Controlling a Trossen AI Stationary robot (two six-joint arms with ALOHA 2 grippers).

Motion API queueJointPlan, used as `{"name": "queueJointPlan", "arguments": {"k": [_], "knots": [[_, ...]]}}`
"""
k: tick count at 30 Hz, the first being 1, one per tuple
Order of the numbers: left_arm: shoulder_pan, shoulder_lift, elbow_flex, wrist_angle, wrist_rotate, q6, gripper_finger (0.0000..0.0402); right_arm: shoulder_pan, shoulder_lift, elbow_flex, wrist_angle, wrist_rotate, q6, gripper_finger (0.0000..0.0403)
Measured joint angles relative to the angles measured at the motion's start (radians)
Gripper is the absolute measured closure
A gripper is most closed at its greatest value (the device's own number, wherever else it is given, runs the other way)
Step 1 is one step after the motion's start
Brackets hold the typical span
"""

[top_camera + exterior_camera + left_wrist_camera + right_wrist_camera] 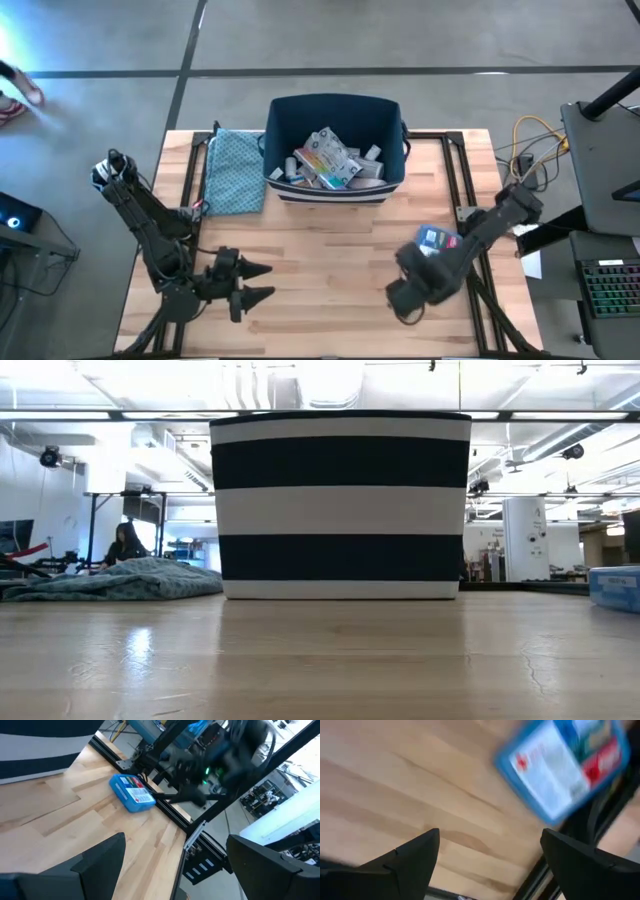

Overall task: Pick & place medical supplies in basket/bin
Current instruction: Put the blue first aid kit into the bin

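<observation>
The navy-and-white striped bin [335, 140] [340, 505] stands at the table's far middle. Inside it lie several medical supplies [328, 160]. A flat blue-and-red packet [437, 240] [132, 793] [565, 767] lies flat on the table near the right edge, partly under my right arm in the high view. My right gripper [412, 290] [490, 857] points down over bare wood just nearer than the packet; it is open and holds nothing. My left gripper [262, 281] [175, 865] waits open at the near left, pointing toward the right.
A folded teal patterned cloth [235, 170] [120, 580] lies left of the bin. Black frame rails [470, 200] run along the table's sides, close beside the packet. Bare wood lies between the two grippers. A person sits far off in the room behind.
</observation>
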Motion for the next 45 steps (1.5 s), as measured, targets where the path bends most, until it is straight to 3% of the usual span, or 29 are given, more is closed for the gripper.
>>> {"name": "queueJointPlan", "arguments": {"k": [4,7,16,25,28,32,40,45], "knots": [[0.014,0.0,-0.001,-0.003,0.047,0.0,0.0078,0.105,-0.009,-0.166,0.033,-0.022,0.321,0.0069],[0.014,0.0,-0.007,-0.003,0.054,0.0,0.0078,0.153,-0.028,-0.278,0.033,0.045,0.58,0.0069],[0.014,0.0,-0.013,-0.003,0.054,-0.014,0.0078,0.053,-0.03,-0.534,0.153,0.085,0.629,0.0078],[0.011,0.0,-0.013,-0.003,0.055,-0.068,0.0078,-0.023,-0.048,-0.681,0.534,0.25,0.509,0.0079],[0.011,0.0,-0.013,-0.003,0.07,-0.073,0.0078,-0.03,-0.038,-0.637,0.559,0.312,0.404,0.0078],[0.011,0.0,-0.013,-0.002,0.074,-0.073,0.0078,-0.063,-0.031,-0.558,0.675,0.305,0.203,0.0078],[0.012,0.0,-0.015,-0.003,0.075,-0.072,0.0078,-0.121,-0.023,-0.541,1.149,0.318,-0.083,0.0078],[0.012,0.0,-0.023,-0.003,0.076,-0.074,0.0078,-0.108,-0.025,-0.471,1.025,0.446,-0.017,0.0078]]}}
